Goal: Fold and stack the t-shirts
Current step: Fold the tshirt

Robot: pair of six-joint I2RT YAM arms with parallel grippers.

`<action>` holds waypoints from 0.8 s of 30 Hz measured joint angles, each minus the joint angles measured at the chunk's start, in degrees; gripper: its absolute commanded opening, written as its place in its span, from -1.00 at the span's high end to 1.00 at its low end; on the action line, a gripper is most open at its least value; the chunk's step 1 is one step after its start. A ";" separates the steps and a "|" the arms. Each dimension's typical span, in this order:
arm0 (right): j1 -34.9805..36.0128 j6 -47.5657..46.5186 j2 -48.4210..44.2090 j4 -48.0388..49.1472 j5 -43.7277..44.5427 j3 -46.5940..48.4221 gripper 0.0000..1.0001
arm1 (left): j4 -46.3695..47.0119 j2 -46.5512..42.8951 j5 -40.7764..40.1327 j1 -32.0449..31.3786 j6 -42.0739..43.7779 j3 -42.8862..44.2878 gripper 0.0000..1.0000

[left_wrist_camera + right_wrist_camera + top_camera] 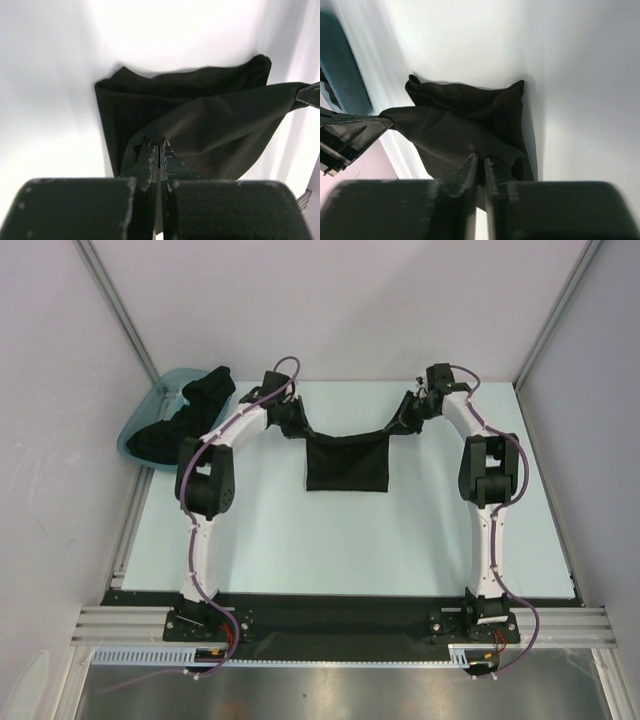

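One t-shirt (347,465) hangs pinched by left gripper (297,428) and right gripper (400,420); teal tub (165,388) holds more shirts (175,427).

Teal tub (138,432) sits at table's (300,550) far-left corner.

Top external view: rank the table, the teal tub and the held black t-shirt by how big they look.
Largest: table. Then teal tub and held black t-shirt: about alike, and the tub is partly covered, so I won't rank those two.

Black t-shirt (347,466) folded, top corners raised and pulled apart, top edge sagging, lower part flat on tabletop (300,540), more black t-shirts (172,433) heaped in tub (133,437) far left
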 measured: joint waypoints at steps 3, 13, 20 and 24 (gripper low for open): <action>-0.26 -0.02 2.67 -0.15 -0.42 3.21 0.38 | 0.59 1.33 0.00 0.81 -0.72 1.01 0.77; -3.85 -0.70 13.86 -4.81 1.16 23.30 -0.09 | -0.52 5.79 -7.28 3.28 -1.11 10.32 -0.12; -5.16 -2.64 1.88 -4.46 2.25 9.31 0.00 | 5.20 -6.67 -3.54 3.19 0.02 -2.97 0.17; -0.79 -3.48 -2.19 -2.49 0.87 5.09 0.44 | 15.61 -12.76 3.34 0.70 -2.19 -14.60 0.24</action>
